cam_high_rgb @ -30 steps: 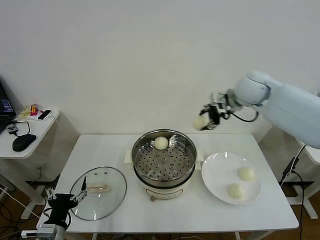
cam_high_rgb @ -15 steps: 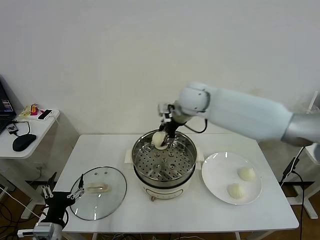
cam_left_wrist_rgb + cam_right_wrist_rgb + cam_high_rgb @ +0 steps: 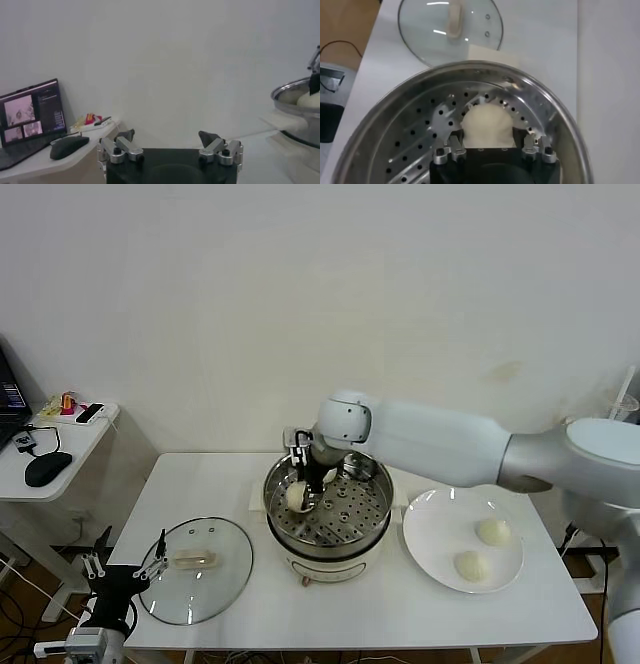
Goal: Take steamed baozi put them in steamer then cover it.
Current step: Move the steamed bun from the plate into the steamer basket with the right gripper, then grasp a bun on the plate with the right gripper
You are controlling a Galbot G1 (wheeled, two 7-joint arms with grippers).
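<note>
- Far left of the steamer [image 3: 327, 514], low off the table's corner: left gripper [image 3: 118, 576], jaws spread wide and empty, parked and idle.
- Left of the steamer, flat on the table [image 3: 210, 482]: glass cover [image 3: 196, 569], handle up, untouched; covering not yet done.
- Inside the steamer, over the left part of the holed tray: right gripper [image 3: 301, 481], clamped on one baozi [image 3: 487, 125], held just above or on the tray — contact hard to tell from these views.
- Behind that gripper, toward the steamer's back wall: a pale sliver that looks like a second baozi [image 3: 329, 475], mostly hidden by the arm.
- Right of the steamer: white plate [image 3: 432, 536] with two more baozi, one nearer the steamer's far side [image 3: 492, 531], one nearer the table's front edge [image 3: 471, 565], apart from each other.
- Judged progress: about halfway on loading — seemingly one bun in, one being set down, two left on the plate.
- Left to do: release this bun, fetch the two from the plate, then lift the cover onto the steamer.
</note>
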